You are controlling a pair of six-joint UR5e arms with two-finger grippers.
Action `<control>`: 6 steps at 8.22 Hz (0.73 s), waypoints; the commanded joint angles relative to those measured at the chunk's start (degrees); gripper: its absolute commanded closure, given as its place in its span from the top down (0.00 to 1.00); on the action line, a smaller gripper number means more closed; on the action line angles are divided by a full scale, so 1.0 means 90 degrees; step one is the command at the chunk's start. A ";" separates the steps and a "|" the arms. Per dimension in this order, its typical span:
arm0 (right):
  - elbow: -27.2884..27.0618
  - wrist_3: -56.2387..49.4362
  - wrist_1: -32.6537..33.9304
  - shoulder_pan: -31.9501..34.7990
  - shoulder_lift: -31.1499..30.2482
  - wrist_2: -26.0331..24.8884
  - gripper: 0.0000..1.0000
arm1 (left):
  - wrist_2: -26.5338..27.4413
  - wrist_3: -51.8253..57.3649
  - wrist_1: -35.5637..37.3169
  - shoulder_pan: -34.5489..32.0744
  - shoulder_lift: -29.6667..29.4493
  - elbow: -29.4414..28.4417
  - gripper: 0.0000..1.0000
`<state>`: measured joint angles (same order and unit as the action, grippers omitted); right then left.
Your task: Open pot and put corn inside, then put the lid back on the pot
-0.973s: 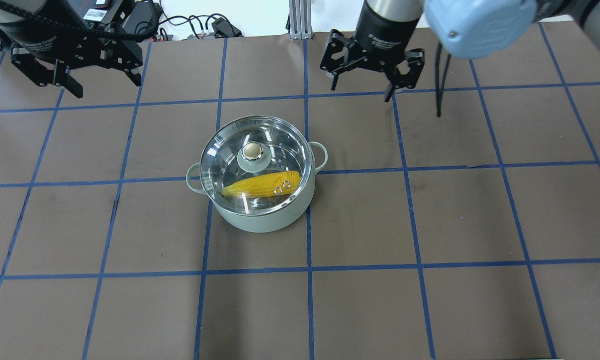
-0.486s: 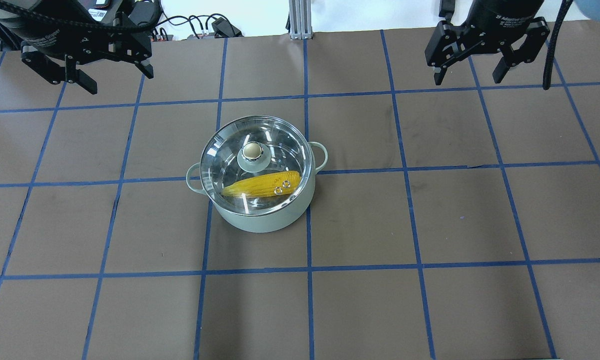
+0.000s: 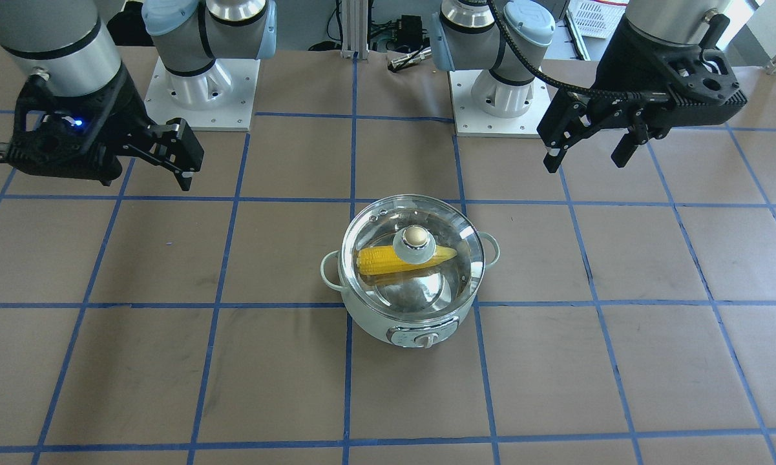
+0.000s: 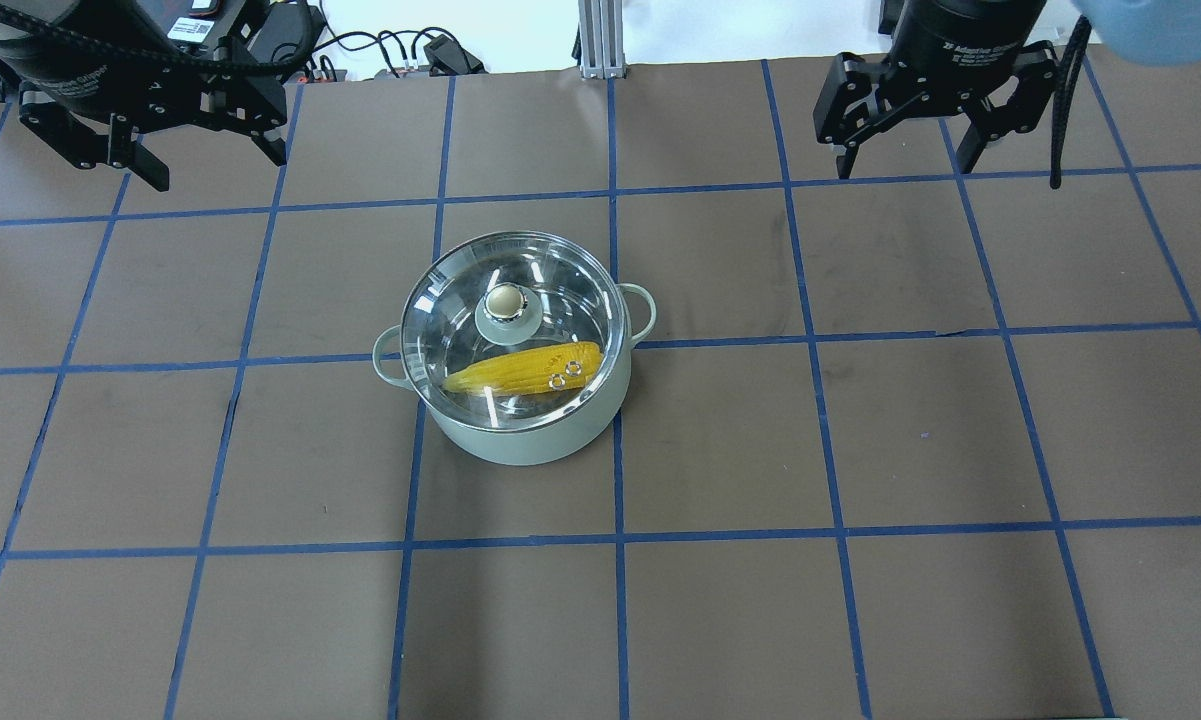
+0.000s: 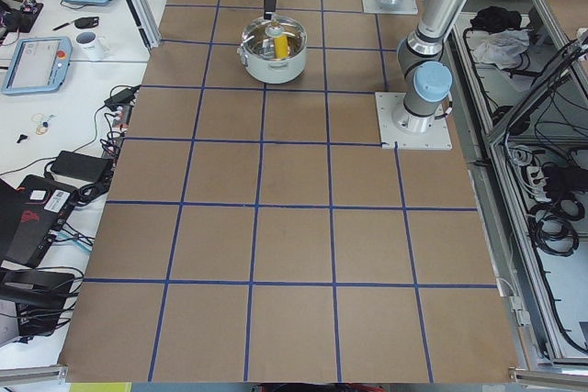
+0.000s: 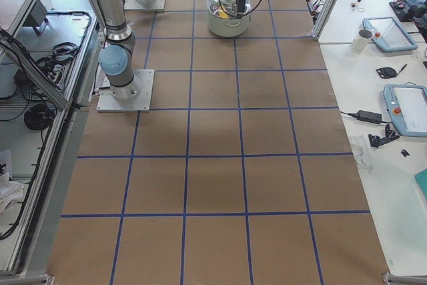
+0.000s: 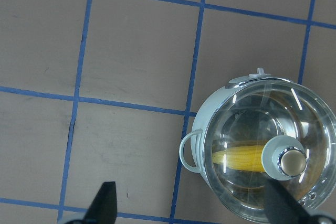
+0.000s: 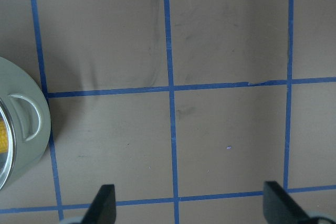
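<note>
The pale mint-green pot (image 4: 520,440) stands mid-table with the clear glass lid (image 4: 550,290) seated on it, its tan-capped knob (image 4: 505,300) upright. The yellow corn (image 4: 525,370) lies inside the pot, seen through the glass. My left gripper (image 4: 215,165) is open and empty, high over the table's far left, well away from the pot. My right gripper (image 4: 905,168) is open and empty, high at the far right. In the left wrist view the pot (image 7: 210,129), lid (image 7: 252,124) and corn (image 7: 239,158) show below the open fingertips. In the right wrist view only the pot's edge (image 8: 21,124) shows.
The brown table top (image 4: 860,450) carries a blue tape grid. The two arm bases (image 3: 200,90) stand at the robot's side of the table. Cables and a metal post (image 4: 595,40) lie beyond the far edge. Tablets and a mug sit on side benches (image 6: 373,38).
My right gripper has moved from the far middle out to the far right and up, then back a little leftward. My left gripper has only swayed slightly. Pot, lid and corn have not moved.
</note>
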<state>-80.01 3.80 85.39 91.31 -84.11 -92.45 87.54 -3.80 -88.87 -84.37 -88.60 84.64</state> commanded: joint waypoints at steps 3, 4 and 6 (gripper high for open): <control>0.0042 0.0183 0.0044 0.0274 0.0039 -0.0089 1.00 | 0.0010 0.0002 0.0001 0.0000 0.0010 0.0010 1.00; 0.0042 0.0183 0.0044 0.0274 0.0020 -0.0060 1.00 | 0.0010 0.0002 0.0001 0.0000 0.0010 0.0019 1.00; 0.0032 0.0192 0.0034 0.0274 -0.0010 0.0018 1.00 | 0.0010 0.0002 0.0001 0.0000 0.0030 0.0019 1.00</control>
<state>-79.63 5.46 85.77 93.78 -84.02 -92.98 87.63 -3.78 -88.86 -84.37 -88.42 84.77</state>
